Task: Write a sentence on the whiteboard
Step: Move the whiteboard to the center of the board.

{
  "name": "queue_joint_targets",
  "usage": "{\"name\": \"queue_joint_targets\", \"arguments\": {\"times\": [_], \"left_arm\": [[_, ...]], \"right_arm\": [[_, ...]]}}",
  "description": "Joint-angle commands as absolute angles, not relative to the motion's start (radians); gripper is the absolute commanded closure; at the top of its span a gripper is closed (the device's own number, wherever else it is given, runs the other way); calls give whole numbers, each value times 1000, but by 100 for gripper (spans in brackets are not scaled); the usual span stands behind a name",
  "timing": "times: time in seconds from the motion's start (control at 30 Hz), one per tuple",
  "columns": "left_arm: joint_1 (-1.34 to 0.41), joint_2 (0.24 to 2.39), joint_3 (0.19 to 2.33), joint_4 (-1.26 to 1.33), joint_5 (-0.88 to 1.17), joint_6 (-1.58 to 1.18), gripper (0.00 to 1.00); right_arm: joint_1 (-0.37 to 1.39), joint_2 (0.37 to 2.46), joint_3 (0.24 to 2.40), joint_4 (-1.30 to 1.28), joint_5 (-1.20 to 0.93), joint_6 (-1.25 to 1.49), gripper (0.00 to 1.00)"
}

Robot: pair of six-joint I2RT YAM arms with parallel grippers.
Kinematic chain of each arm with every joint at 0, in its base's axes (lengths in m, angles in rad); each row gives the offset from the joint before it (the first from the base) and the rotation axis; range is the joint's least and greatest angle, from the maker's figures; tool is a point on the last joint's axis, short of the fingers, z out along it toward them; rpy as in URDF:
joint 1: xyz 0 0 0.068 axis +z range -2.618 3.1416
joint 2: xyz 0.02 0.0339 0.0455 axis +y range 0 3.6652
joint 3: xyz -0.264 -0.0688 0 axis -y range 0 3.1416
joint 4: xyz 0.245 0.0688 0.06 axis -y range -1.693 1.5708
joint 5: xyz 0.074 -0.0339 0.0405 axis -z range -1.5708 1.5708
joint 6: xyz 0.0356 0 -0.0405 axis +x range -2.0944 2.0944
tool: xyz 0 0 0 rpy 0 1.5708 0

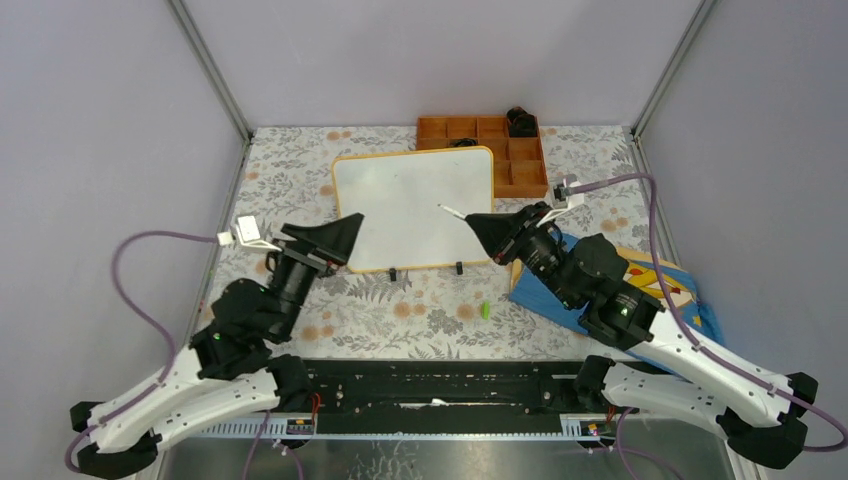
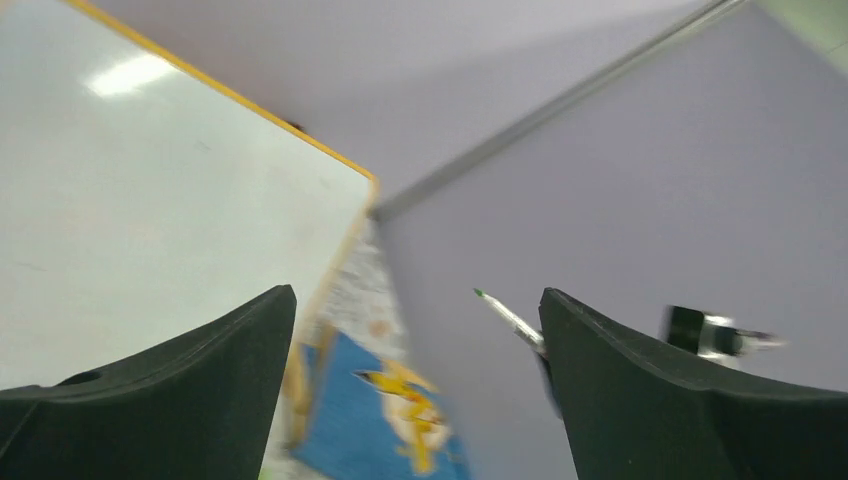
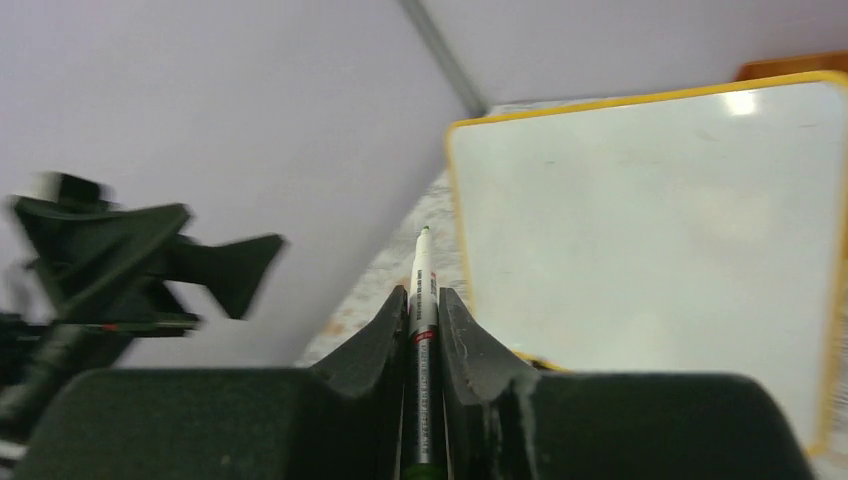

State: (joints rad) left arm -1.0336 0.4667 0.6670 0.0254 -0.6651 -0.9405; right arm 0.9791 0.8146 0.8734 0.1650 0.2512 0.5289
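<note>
Likely stiff, light, slick: steady whiteboard [image 1: 400, 205] by its frame [image 3: 457, 200]. Pinching marker [image 3: 424, 290] in right fingers [image 3: 375, 345] over its right half, with left fingers [image 2: 190, 385] spread.

Bright, even light; both wrist views are motion-blurred, with a glare patch on the whiteboard [image 2: 150, 190].
</note>
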Motion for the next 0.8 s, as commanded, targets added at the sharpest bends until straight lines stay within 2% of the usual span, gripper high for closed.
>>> {"name": "queue_joint_targets", "arguments": {"times": [0.0,0.17,0.27,0.43,0.47,0.53,0.77], "left_arm": [[-1032,511,844,-379,-831,-547,1],[-1024,635,934,-488,-821,-424,1],[-933,695,933,-478,-687,-426,1],[-509,750,853,-388,-164,-498,1],[-438,752,832,-358,-13,-512,1],[-349,759,794,-310,163,-539,1],[-345,806,690,-327,229,-573,16]], "right_arm": [[979,808,938,-69,467,344,100],[978,831,907,-89,526,309,100],[977,843,882,-52,496,307,100],[976,852,863,-9,437,298,100],[975,847,861,-9,429,298,100],[973,828,852,-9,414,298,100],[974,753,798,-35,420,310,100]]}}
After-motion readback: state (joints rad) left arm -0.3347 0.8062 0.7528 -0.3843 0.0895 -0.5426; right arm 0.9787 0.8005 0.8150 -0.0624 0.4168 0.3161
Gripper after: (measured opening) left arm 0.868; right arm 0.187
